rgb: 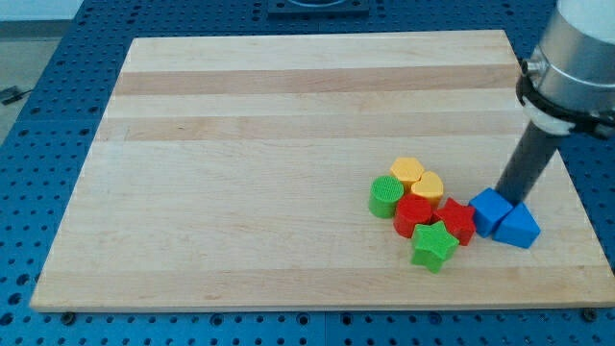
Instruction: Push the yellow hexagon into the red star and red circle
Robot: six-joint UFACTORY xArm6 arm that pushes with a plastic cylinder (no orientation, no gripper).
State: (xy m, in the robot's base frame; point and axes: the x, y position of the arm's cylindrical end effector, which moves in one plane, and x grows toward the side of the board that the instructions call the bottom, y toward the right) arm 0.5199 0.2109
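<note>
Camera view: my tip [501, 193], jawless dark rod, touches blue blocks [504, 219] near wooden board's [240, 144] right edge; yellow hexagon [407, 171] abuts red circle [414, 215], red star [456, 221] alongside.

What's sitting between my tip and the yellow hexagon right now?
In the camera view, the yellow heart sits between my tip and the yellow hexagon.

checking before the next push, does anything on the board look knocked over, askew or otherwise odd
Nothing stands out. The yellow hexagon sits upright in the cluster beside the red circle and red star; my tip rests by the two blue blocks.
</note>
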